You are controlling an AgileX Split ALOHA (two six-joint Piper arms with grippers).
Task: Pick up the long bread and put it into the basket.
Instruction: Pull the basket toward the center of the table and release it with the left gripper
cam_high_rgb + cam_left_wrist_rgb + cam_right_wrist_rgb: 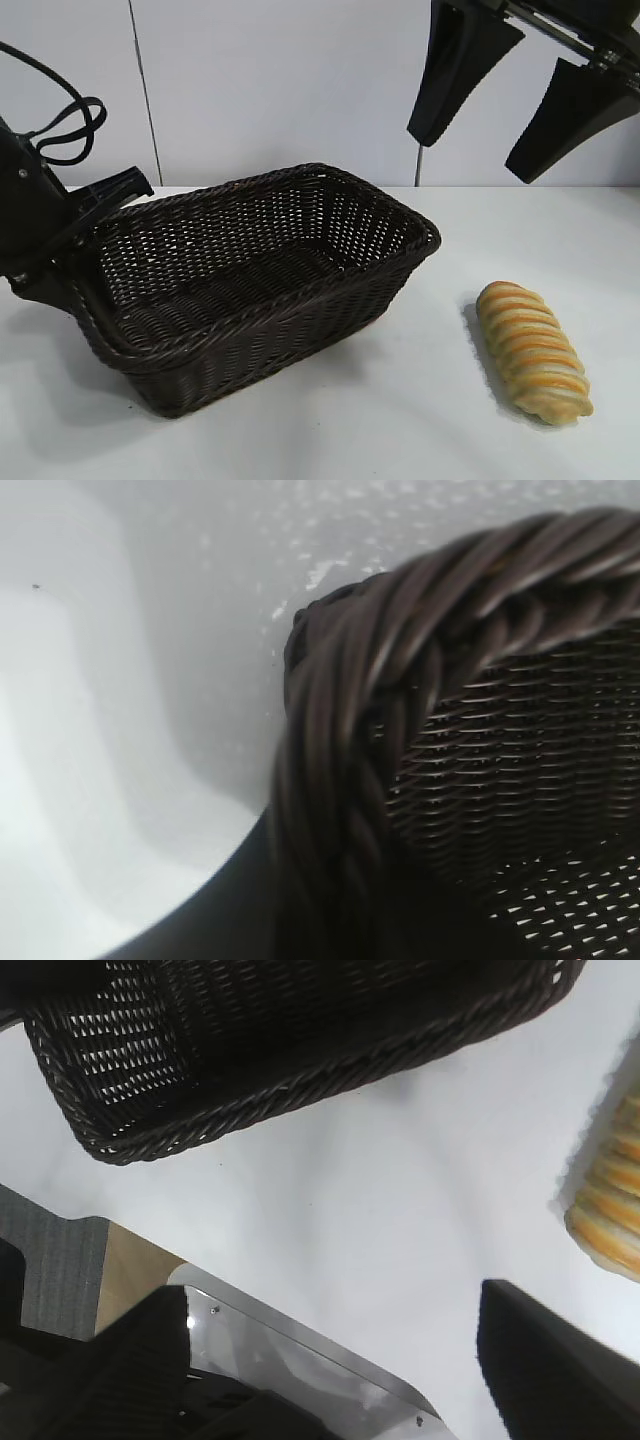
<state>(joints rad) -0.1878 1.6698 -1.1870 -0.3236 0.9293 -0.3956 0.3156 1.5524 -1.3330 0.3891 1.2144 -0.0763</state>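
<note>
The bread [531, 350] lies flat on the table [400, 420], its long axis running from the far side toward the camera, slanting slightly right. It sits well apart from the basket [300, 300], on that basket's right, with bare table between. My right gripper [495, 140] hangs high above it, fingers spread wide. My left gripper [100, 195] is at the basket's left rim, mostly hidden; I cannot tell its state.
</note>
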